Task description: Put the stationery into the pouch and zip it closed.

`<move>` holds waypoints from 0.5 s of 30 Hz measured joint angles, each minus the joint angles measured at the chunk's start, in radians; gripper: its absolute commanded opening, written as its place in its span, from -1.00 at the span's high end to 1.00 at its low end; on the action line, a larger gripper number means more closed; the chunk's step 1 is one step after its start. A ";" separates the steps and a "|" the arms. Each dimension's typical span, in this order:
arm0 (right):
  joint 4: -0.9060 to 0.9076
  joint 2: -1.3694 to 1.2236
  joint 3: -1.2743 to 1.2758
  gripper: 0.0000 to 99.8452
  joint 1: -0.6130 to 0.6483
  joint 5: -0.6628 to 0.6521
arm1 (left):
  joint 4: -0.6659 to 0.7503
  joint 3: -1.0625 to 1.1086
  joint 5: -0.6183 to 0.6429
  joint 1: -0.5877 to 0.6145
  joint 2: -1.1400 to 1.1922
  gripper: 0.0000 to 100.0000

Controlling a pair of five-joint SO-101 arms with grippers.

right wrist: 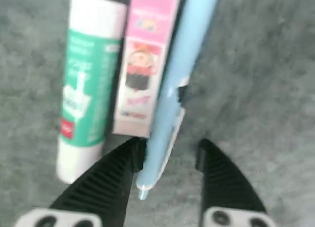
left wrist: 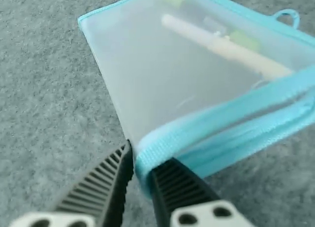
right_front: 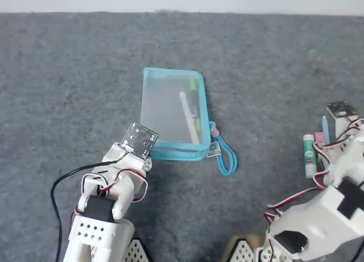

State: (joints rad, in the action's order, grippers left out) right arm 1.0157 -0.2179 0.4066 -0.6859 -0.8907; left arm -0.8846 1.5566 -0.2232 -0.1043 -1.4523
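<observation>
A translucent pouch [right_front: 170, 111] with teal edging lies mid-table, holding a cream pen with green parts [left wrist: 221, 42]. My left gripper [left wrist: 142, 180] is shut on the pouch's teal zipper edge [left wrist: 162, 153] at its near left corner. At the right, a green-and-white glue stick [right wrist: 86, 84], a pink eraser [right wrist: 145, 64] and a light blue pen [right wrist: 182, 54] lie side by side on the cloth. My right gripper [right wrist: 170, 163] is open just over them, with the blue pen's tip between its fingers.
Grey felt [right_front: 74, 74] covers the whole table. A teal cord loop [right_front: 227, 158] trails from the pouch's near right corner by the zipper pull [right_front: 215, 138]. A black cable [right_front: 57, 188] loops beside the left arm.
</observation>
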 measured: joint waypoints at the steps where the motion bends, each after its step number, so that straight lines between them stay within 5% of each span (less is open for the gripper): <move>1: -0.006 -0.008 -0.014 0.96 -0.005 0.000 | 0.000 0.000 0.000 0.000 0.000 0.97; 8: 0.032 -0.021 -0.055 0.99 -0.009 0.034 | 0.000 0.000 0.000 0.000 0.000 0.97; 15: 0.347 0.187 -0.161 0.99 0.012 0.075 | 0.032 0.020 0.000 0.000 0.000 0.97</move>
State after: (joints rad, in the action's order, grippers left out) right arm 1.3625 -0.0307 0.2455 -0.6736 -0.8155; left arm -0.8523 1.5766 -0.2232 -0.1043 -1.4523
